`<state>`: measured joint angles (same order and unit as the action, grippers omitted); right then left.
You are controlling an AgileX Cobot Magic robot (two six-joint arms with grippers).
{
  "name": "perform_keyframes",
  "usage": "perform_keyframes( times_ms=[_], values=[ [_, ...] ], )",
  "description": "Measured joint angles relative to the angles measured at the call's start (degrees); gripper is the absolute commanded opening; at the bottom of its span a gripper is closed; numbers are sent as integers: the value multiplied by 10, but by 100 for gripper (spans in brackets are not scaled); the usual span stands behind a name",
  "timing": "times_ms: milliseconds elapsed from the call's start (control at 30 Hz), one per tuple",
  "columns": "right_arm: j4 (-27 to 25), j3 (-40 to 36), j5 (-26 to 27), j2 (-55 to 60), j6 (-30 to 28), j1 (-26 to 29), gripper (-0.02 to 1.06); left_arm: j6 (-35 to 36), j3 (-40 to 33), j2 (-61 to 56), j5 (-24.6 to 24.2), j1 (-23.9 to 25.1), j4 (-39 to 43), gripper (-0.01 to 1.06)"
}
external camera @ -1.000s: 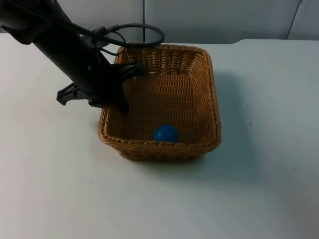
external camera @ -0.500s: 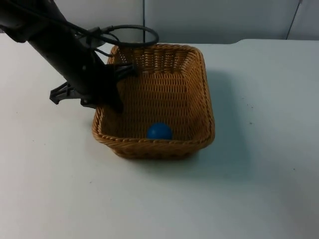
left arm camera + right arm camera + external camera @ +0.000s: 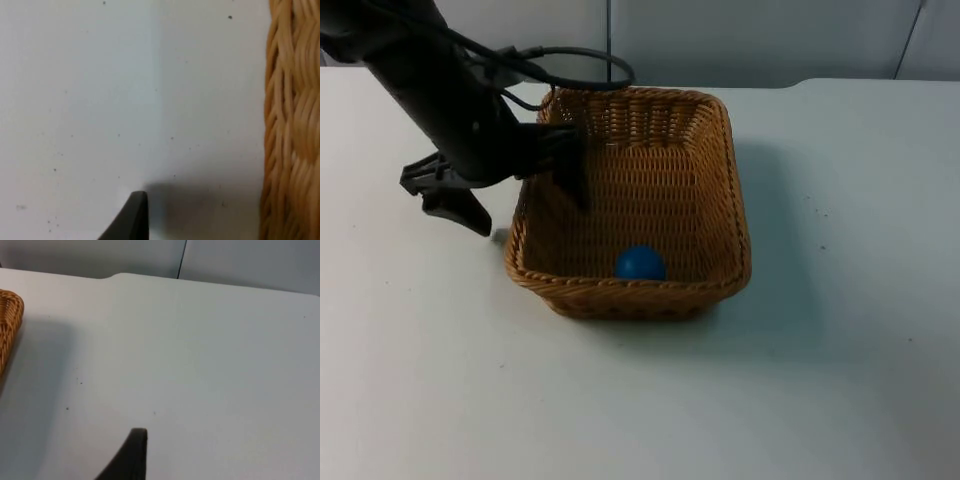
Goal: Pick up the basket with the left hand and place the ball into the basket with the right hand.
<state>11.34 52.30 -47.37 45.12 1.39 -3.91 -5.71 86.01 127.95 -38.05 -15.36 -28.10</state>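
Note:
The woven wicker basket [image 3: 638,120] rests on the white table, left of centre. A blue ball [image 3: 640,263] lies inside it against the near wall. My left gripper [image 3: 530,215] is open and straddles the basket's left wall: one finger stands outside over the table, the other inside the basket, neither pressing the wicker. In the left wrist view a black fingertip [image 3: 131,217] hovers over the table beside the basket's wall [image 3: 292,125]. My right gripper waits open; its fingertip [image 3: 134,455] hangs above bare table, off to the side of the basket's edge [image 3: 7,325].
The grey partition wall [image 3: 750,40] closes off the table at the back. White table top [image 3: 860,300] stretches to the right of and in front of the basket.
The basket shifted slightly left and settled on the table. My left gripper let go of the basket's left wall and opened wide, its outer finger swinging away to the left.

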Motion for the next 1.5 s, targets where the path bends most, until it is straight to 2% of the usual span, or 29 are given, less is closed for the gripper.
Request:
perform_keyframes(
  times_ms=[433, 567, 600, 767, 867, 1067, 1167, 1267, 1500],
  values=[
    [-5, 0, 29, 0, 0, 0, 105, 92, 0, -124, -68, 0, 68, 105],
    [-5, 0, 33, 0, 0, 0, 105, 135, 0, -196, -98, 0, 158, 105],
    [-5, 0, 33, 0, 0, 0, 105, 135, 0, -196, -98, 0, 158, 105],
    [-8, 0, 42, 0, 0, 0, 105, 172, 0, -243, -157, 0, 311, 105],
    [-14, 0, 43, 0, 0, 0, 105, 178, 0, -256, -172, 0, 327, 105],
    [-24, 0, 46, 0, 0, 0, 105, 178, 0, -298, -163, 0, 303, 105],
    [-27, 0, 47, 0, 0, 0, 105, 165, 0, -317, -172, 0, 301, 105],
    [-32, 0, 48, 0, 0, 0, 105, 118, -1, -365, -192, 0, 305, 105],
    [-33, 0, 48, 0, 0, 0, 105, 104, -1, -477, -182, 0, 331, 105]
  ],
)
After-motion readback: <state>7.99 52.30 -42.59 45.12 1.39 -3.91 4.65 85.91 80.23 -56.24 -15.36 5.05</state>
